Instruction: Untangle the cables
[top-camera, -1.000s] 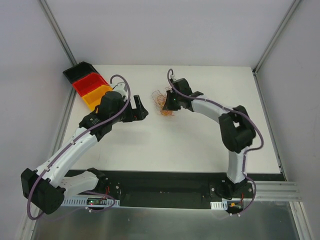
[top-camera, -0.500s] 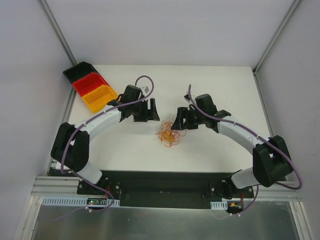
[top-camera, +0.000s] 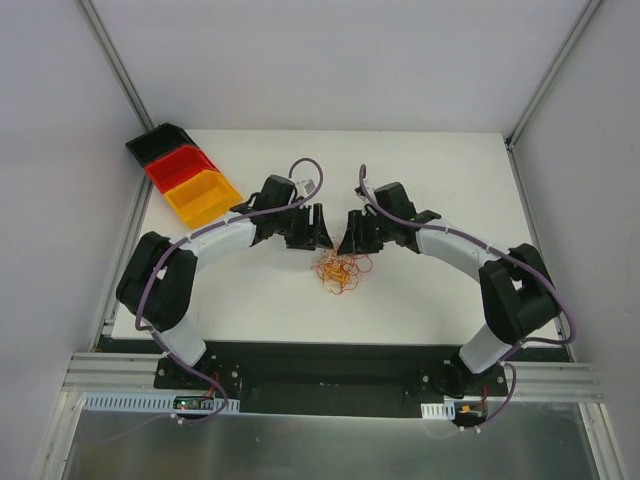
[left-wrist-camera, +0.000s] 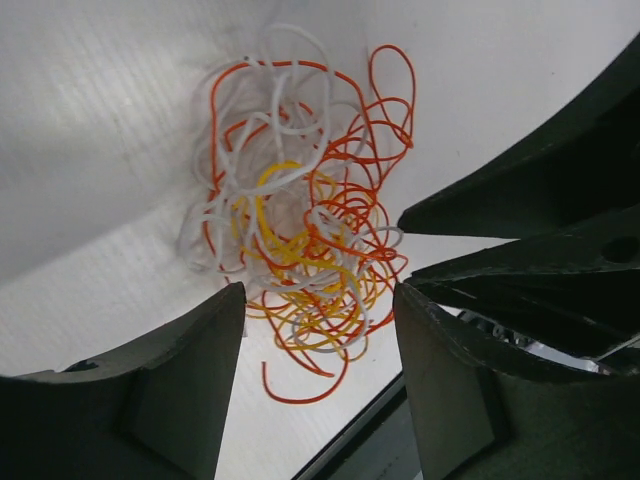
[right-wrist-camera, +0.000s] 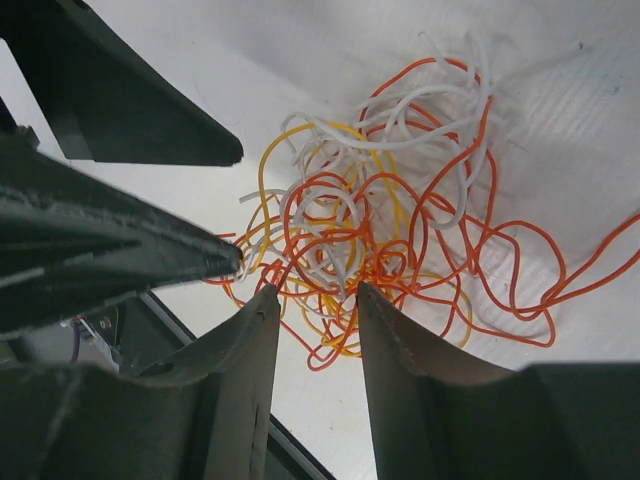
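Left wrist: cables (left-wrist-camera: 310, 240) bunched in one loose knot.
Hair-thin glossy loops, orange, white, yellow; left gripper (left-wrist-camera: 318, 290) and right gripper (right-wrist-camera: 315, 290) both parted.

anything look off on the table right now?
Only the cables: orange, white and yellow strands knotted into one clump in the middle of the table, with a few orange loops straggling out. The left pincer and right pincer hang open beside it, nearly tip to tip. Nothing looks spilled or broken.
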